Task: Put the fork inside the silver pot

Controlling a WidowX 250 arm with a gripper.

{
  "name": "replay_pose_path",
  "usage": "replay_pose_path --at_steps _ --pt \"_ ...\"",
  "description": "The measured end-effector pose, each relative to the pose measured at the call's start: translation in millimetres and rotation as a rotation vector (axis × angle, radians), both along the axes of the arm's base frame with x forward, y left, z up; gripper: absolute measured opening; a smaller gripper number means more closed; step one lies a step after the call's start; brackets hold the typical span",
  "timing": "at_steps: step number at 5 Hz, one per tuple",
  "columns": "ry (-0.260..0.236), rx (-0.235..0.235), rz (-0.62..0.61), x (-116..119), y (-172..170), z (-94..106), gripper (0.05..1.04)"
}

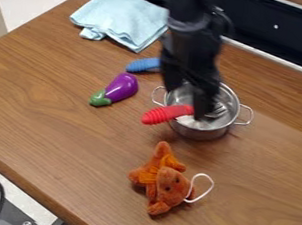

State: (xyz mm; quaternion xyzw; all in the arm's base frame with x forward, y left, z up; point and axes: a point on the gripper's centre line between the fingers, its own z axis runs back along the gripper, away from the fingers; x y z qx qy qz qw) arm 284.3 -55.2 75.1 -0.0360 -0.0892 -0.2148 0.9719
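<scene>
1. A black robot gripper (196, 98) hangs over a shiny, round metal pot (202, 133) with two thin wire loop handles; how far its claw is open cannot be told, but it grips nothing.
2. The fork (162, 114) lies at a slant over the pot's near-left rim: ribbed, rounded red handle jutting outside, metal tines within.
3. Behind the pot, partly hidden, is a ribbed blue handle (143, 65).
4. To the left sits a smooth, glossy purple eggplant (121, 87) with a green cap.
5. Farther back, a soft, folded pale-blue cloth (126, 19).
6. In front, a fuzzy orange-brown plush toy (160, 178) with a white cord loop (204, 176), on wood-grain tabletop (59, 120).
</scene>
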Motion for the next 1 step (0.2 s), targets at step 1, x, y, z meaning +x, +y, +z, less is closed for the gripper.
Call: replay_pose_path --at_steps 1 --pt "-0.014 -0.029 -0.017 6.7 -29.2 -14.5 1.001"
